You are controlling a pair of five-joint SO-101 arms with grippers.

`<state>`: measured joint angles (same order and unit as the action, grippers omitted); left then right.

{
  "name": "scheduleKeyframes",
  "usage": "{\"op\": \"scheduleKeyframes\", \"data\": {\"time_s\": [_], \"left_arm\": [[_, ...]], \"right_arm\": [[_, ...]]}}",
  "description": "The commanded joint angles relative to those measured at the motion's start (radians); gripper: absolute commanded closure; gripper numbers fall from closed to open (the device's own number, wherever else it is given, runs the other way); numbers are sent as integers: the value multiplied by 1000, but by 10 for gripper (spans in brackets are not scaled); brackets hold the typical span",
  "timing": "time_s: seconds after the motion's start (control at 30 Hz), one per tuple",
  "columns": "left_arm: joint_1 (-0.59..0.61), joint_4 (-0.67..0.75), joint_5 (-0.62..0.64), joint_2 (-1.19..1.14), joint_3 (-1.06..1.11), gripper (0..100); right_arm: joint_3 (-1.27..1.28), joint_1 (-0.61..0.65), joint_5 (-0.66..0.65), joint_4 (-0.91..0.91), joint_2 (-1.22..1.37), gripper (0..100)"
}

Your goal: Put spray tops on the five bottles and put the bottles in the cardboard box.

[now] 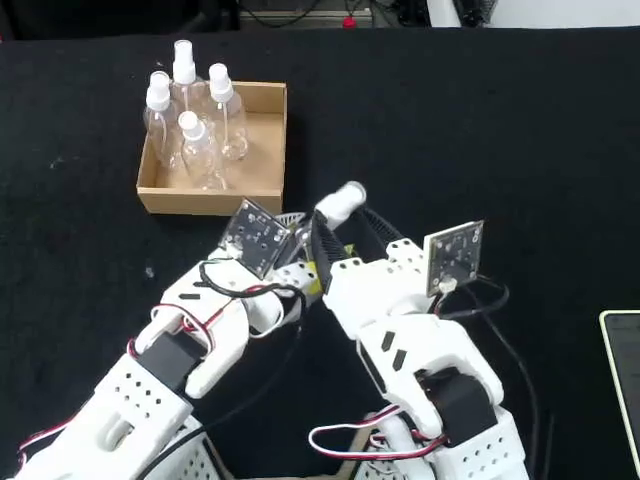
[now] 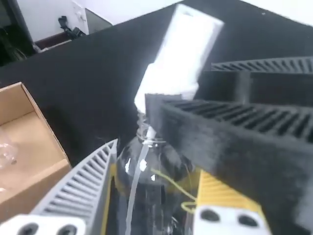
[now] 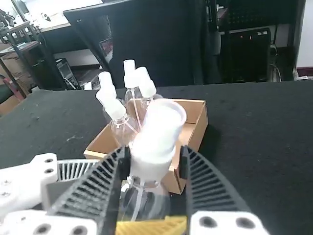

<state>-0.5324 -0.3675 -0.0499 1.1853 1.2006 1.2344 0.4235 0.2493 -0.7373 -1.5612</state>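
Note:
A clear bottle [image 2: 151, 171] is held up over the black table between both arms, just in front of the cardboard box [image 1: 210, 200]. My left gripper [image 2: 146, 196] is shut on the bottle's body, a grey finger on one side and a yellow one on the other. A white spray top [image 3: 155, 134] sits tilted on the bottle's neck, and my right gripper [image 3: 154, 151] is opening around it with its black ribbed fingers [image 2: 234, 127]. From above, the spray top [image 1: 340, 203] sticks out beyond both grippers. Several capped bottles [image 1: 195, 110] stand in the far left part of the box.
The near right part of the box floor [image 1: 262, 150] is bare. A white-edged flat object [image 1: 622, 380] lies at the table's right edge. Black cloth [image 1: 480, 130] stretches open to the right of the box. A chair [image 3: 146, 44] stands beyond the table.

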Motion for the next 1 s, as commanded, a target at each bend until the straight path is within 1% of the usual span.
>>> {"op": "scheduleKeyframes", "data": {"time_s": [0.0,0.23,0.37,0.6,0.7,0.8,0.87,0.97], "left_arm": [[30,60,15,23,-27,852],[36,64,17,23,-28,852],[77,66,17,23,-28,852],[79,66,17,23,-27,852],[79,58,17,35,-27,852],[77,43,17,112,2,852],[77,41,15,187,35,852],[79,-8,14,282,67,852]], "right_arm": [[-54,-2,-14,-28,4,858],[-124,-2,-75,-31,7,857],[-133,0,-75,-38,-1,857],[-163,-8,-71,-52,-1,858],[-219,-81,-69,-58,-1,861],[-249,-175,-68,-61,8,875],[-245,-196,-69,-63,10,907],[-232,-199,-69,-41,50,934]]}}
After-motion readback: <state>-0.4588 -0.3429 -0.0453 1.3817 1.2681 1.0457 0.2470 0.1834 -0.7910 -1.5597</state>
